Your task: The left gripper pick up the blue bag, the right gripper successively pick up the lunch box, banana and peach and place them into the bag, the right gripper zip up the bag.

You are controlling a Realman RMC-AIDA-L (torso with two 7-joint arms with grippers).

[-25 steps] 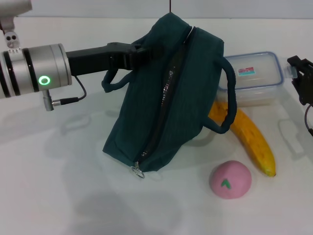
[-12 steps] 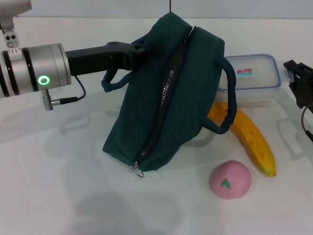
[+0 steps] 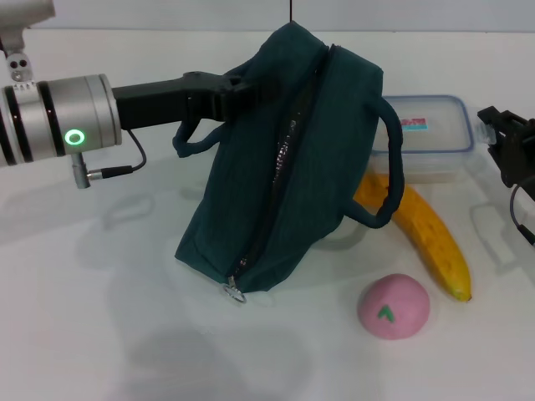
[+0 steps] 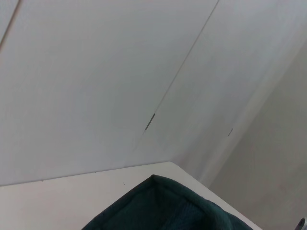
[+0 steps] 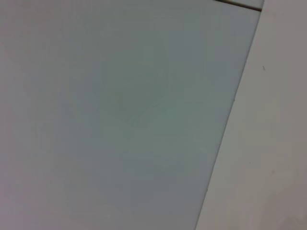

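The blue bag (image 3: 284,184) hangs tilted with its lower end on the white table, its zipper line facing me and the ring pull (image 3: 235,291) at the bottom. My left gripper (image 3: 238,90) is shut on the bag's upper edge; the left wrist view shows mostly wall, with the bag's top (image 4: 163,206) at the bottom. Behind the bag to the right sits the lunch box (image 3: 426,142). The banana (image 3: 430,234) lies in front of it, partly behind a bag handle. The peach (image 3: 394,307) rests near the banana's front tip. My right gripper (image 3: 495,134) is at the lunch box's right end.
The white table (image 3: 100,317) stretches bare to the front left. A grey wall rises behind the table's far edge. The left arm's silver section with a green light (image 3: 76,138) spans the upper left. The right wrist view shows only wall and table surface.
My right gripper has moved slightly left, together with the lunch box. The bag and the left arm have stayed still.
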